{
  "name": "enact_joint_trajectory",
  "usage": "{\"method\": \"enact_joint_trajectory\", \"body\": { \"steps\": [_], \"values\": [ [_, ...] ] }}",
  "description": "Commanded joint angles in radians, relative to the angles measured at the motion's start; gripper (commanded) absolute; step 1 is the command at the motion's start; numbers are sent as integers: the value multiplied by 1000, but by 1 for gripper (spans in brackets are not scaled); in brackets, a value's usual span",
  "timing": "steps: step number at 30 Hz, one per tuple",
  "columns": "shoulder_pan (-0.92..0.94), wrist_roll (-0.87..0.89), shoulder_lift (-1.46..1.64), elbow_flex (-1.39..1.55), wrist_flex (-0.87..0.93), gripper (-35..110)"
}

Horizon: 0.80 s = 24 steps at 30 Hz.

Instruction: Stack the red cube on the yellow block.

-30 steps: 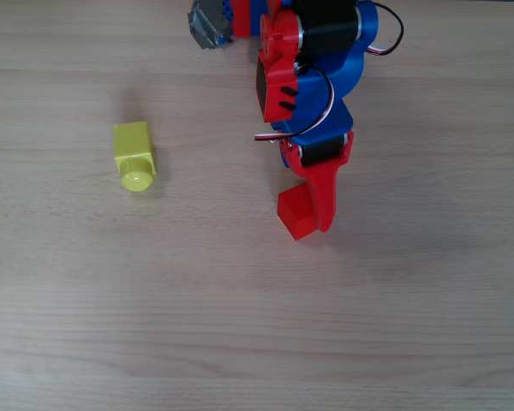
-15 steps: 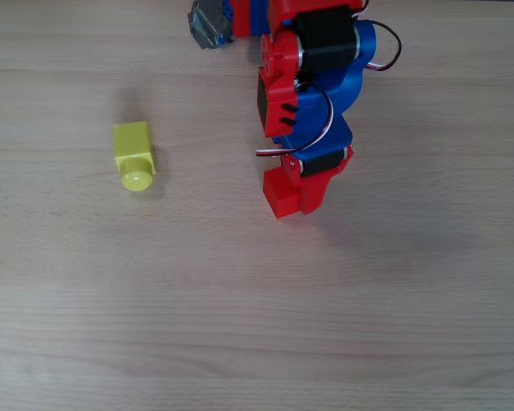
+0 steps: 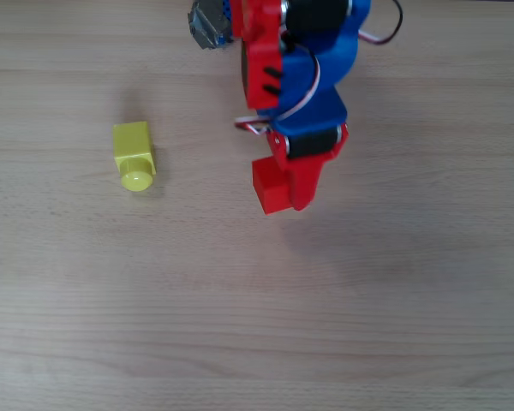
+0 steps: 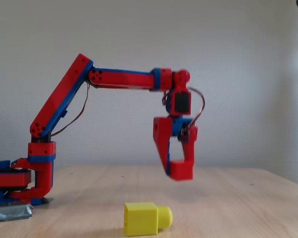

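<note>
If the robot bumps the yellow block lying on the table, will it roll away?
Probably not far. The yellow block lies on a flat side of its squarish body, so it would likely slide; only its round knob might let it pivot. It looks like hard, stiff plastic, likely light.

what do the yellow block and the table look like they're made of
The yellow block looks like molded plastic: even bright colour, smooth faces with a faint sheen, and a rounded stud at one end. The table looks like light wood or a wood-look laminate, matte, with fine grain lines running across it in the overhead view; which of the two cannot be told.
</note>
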Motion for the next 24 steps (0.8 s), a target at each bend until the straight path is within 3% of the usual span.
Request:
{"method": "enact_joint_trajectory", "body": {
  "steps": [1, 24],
  "values": [
    [18, -18, 63, -115, 72, 0],
    [357, -133, 150, -192, 132, 0]
  ]
}}
